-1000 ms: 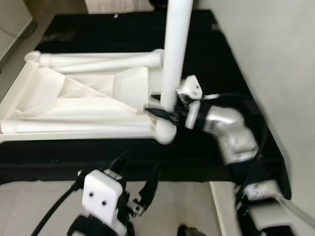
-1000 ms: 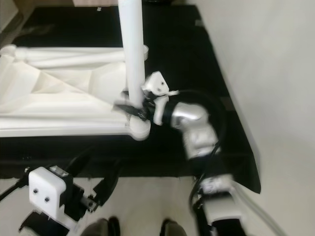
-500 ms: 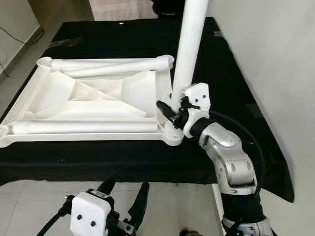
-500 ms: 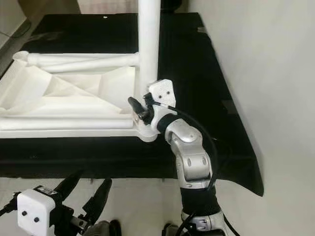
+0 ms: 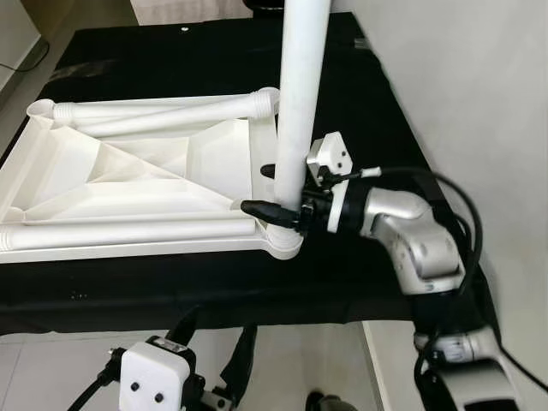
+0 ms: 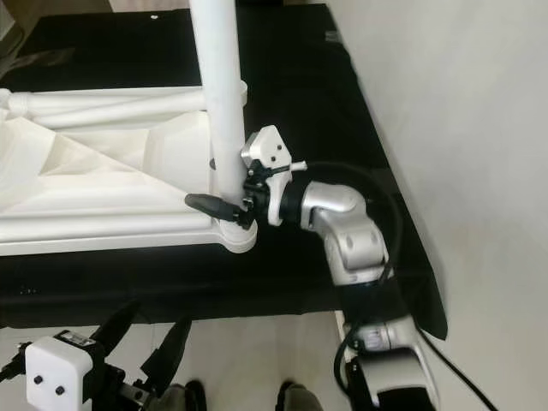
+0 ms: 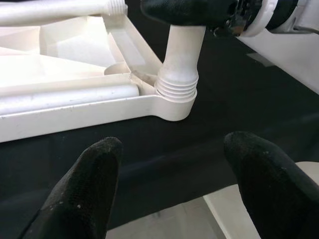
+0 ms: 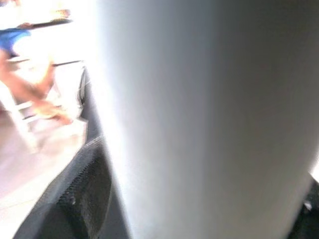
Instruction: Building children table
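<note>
Tabletop (image 5: 128, 184), white and moulded, lies upside down on the black-covered bench (image 5: 171, 51), ribbed underside up, presumably so the leg sockets face upward. Two loose legs (image 5: 154, 110) rest along its far and near edges inside the frame, waiting for their turn by the look of it. Low at the near edge of the bench hangs the left end effector (image 5: 218, 342), its fingers (image 7: 84, 184) spread wide and empty, aimed at the corner socket (image 7: 174, 97) but well short of it. Further right, the upright leg (image 5: 295, 103) stands in that near right corner socket, its threaded collar just above the rim. The right end effector (image 5: 274, 193) grips this leg low down, one black finger on either side, likely to steady or twist it into the thread.
</note>
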Tool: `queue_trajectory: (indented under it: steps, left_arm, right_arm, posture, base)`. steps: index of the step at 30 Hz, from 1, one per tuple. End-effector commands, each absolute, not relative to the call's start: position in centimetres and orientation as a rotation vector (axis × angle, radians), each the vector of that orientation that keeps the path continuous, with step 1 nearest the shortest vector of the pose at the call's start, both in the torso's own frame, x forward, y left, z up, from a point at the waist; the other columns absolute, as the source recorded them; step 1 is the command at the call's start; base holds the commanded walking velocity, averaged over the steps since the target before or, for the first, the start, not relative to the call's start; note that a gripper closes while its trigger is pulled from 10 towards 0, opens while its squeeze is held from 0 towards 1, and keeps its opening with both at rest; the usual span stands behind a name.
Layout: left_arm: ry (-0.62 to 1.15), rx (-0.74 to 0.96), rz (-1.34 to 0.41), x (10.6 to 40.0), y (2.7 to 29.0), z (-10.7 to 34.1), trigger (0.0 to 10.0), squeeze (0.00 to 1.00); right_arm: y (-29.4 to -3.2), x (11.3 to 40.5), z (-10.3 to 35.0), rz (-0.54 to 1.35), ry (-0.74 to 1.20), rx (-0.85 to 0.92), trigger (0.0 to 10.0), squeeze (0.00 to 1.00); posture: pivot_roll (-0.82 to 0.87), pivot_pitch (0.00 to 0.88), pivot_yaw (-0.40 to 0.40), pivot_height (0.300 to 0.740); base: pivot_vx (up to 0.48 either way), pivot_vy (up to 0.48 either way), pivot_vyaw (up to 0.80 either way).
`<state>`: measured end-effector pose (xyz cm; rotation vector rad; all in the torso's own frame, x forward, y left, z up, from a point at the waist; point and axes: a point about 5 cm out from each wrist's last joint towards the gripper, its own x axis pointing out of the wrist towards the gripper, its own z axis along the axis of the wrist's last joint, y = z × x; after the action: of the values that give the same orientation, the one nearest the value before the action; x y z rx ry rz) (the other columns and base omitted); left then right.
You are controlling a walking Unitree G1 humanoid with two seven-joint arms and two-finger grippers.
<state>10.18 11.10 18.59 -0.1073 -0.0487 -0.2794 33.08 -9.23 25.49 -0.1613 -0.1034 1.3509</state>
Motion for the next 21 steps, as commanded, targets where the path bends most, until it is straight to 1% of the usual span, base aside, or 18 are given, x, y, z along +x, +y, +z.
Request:
queue_trajectory:
  steps: [1,3,5,6,8,11,13,18,19,20,21]
  left_arm:
    - [-0.027,-0.09,-0.282,9.8,11.1,18.3,10.0,0.0]
    - [-0.023,-0.081,-0.287,9.7,11.0,18.2,10.0,0.0]
    - [-0.022,-0.083,-0.287,9.6,10.9,18.2,10.0,0.0]
    - [-0.022,-0.082,-0.281,9.5,11.0,18.2,10.0,0.0]
    - [-0.021,-0.081,-0.277,9.5,11.0,18.2,10.0,0.0]
    - [-0.022,-0.088,-0.267,9.3,11.1,18.2,10.0,0.0]
    - [-0.023,-0.091,-0.268,9.3,11.0,18.3,10.0,0.0]
    - [-0.024,-0.095,-0.265,9.3,11.0,18.3,10.0,0.0]
    - [-0.023,-0.095,-0.262,9.3,11.0,18.3,10.0,0.0]
    - [-0.023,-0.095,-0.262,9.3,11.0,18.3,10.0,0.0]
    - [-0.023,-0.096,-0.26,9.3,11.0,18.3,10.0,0.0]
  right_arm:
    - [-8.6,32.9,25.6,1.468,-0.114,-0.147,10.0,0.0]
    - [-8.4,33.5,26.0,1.546,-0.102,-0.14,10.0,0.0]
    - [-8.4,33.6,26.0,1.57,-0.102,-0.139,10.0,0.0]
    - [-8.3,33.7,26.1,1.591,-0.099,-0.128,0.0,0.0]
    - [-8.3,33.7,26.1,1.607,-0.097,-0.12,0.0,0.0]
    - [-8.5,34.1,26.1,1.692,-0.1,-0.134,0.0,0.0]
    - [-8.5,34.2,26.1,1.695,-0.102,-0.134,0.0,0.0]
    - [-9.1,34.1,25.7,1.631,-0.118,-0.129,0.0,0.0]
    - [-9.7,34.2,25.3,1.531,-0.127,-0.118,0.0,0.0]
    - [-9.7,34.2,25.3,1.531,-0.127,-0.118,0.0,0.0]
    - [-10.0,34.2,25.1,1.473,-0.131,-0.115,0.0,0.0]
  posture:
    - [0.13,0.235,-0.005,0.74]
    - [0.14,0.238,-0.003,0.74]
    - [0.14,0.238,-0.003,0.74]
    - [0.15,0.241,-0.003,0.74]
    - [0.15,0.242,-0.003,0.74]
    - [0.15,0.242,-0.005,0.74]
    - [0.15,0.242,-0.006,0.74]
    - [0.14,0.24,-0.006,0.74]
    - [0.13,0.239,-0.008,0.74]
    - [0.13,0.239,-0.008,0.74]
    - [0.13,0.239,-0.008,0.74]
  base:
    - [0.0,0.0,0.0]
    - [0.0,0.0,0.0]
    - [0.0,0.0,0.0]
    - [0.0,0.0,0.0]
    - [0.0,0.0,0.0]
    - [0.0,0.0,0.0]
    - [0.0,0.0,0.0]
    - [0.0,0.0,0.0]
    - [0.0,0.0,0.0]
    - [0.0,0.0,0.0]
    - [0.0,0.0,0.0]
